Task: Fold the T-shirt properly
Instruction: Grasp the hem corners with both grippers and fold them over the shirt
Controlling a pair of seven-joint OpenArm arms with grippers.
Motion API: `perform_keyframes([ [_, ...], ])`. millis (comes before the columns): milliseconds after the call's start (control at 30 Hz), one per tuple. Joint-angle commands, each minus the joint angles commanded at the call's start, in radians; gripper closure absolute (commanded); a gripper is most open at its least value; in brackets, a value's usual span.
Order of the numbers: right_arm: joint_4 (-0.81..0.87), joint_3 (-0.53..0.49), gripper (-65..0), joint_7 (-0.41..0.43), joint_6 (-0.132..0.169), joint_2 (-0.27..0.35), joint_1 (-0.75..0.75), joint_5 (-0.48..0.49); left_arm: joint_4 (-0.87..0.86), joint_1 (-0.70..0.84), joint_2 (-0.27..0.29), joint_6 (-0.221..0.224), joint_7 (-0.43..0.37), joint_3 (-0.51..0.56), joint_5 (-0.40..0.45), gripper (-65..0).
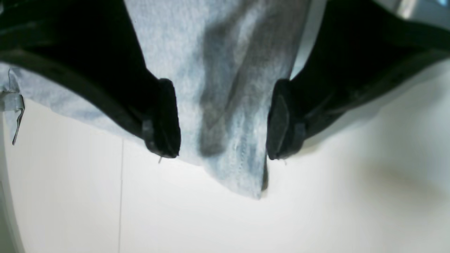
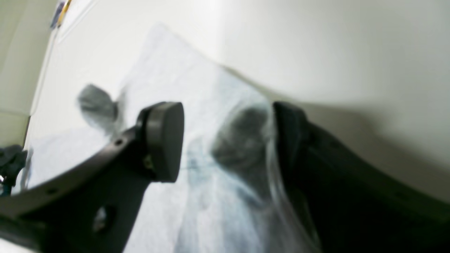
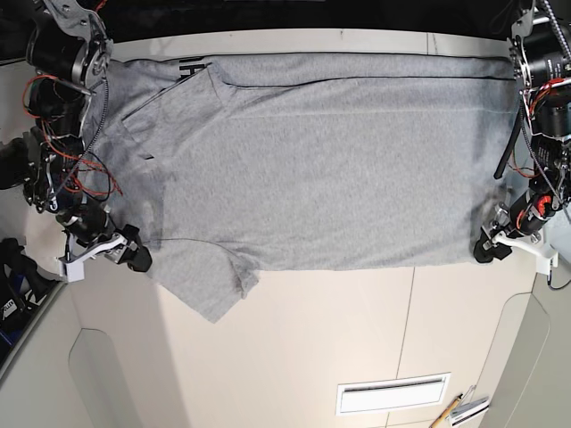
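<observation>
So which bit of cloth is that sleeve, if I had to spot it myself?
Start at the white table and the grey T-shirt spread wide across it. Follow its near edge toward the left claw; the sleeve is the one flap jutting out past that otherwise straight edge, angled onto bare table.

This looks like a robotics lab or test bench rather than a home. A plain cream surface (image 3: 294, 339) made of fitted panels with visible seams fills the base view, with a slotted vent (image 3: 393, 393) set into it near the front. At the left and right edges stand robot arms with bare red and black wiring (image 3: 67, 152) and white printed brackets (image 3: 82, 256). A pencil (image 3: 443, 411) lies at the near right.
</observation>
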Motion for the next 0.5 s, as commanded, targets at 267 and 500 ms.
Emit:
perform_keyframes([
  [267,0.006,-0.031,-19.8,0.000,0.000,-0.004,0.001,-0.005,0.000,-0.009,0.003,0.000,-0.001,0.000,0.023,-27.3],
  [500,0.021,-0.031,0.0,0.000,0.009,-0.004,0.003,-0.003,0.000,-0.040,-0.002,0.000,0.038,0.000,0.025,-3.6],
])
